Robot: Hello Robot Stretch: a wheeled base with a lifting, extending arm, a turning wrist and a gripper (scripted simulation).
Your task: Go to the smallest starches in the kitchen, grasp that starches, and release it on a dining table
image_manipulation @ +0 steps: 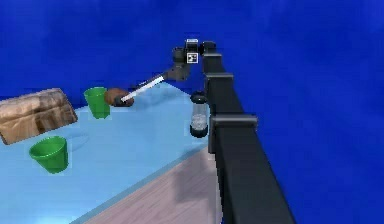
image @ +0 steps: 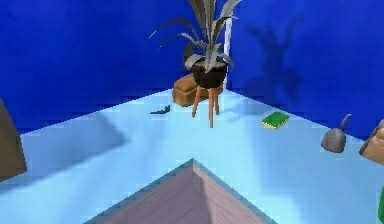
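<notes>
The dark square-section arm extends over the pale blue worktop, with two small white marker squares at its far end. The gripper points toward the arm side view's left, and its thin fingers end at a small brown rounded item, potato-like in shape and colour. This item lies on the worktop just beside an upright green plastic cup. Because it rests on the surface at the gripper's far end, it cannot be told whether the gripper holds anything. A second green cup stands nearer, a brown wooden box lies at the left edge, and a small glass shaker stands against the arm. In the forward view, the worktop carries a potted plant on a wooden stand, a green-and-yellow sponge and a grey bell-shaped object, all against deep blue walls.
</notes>
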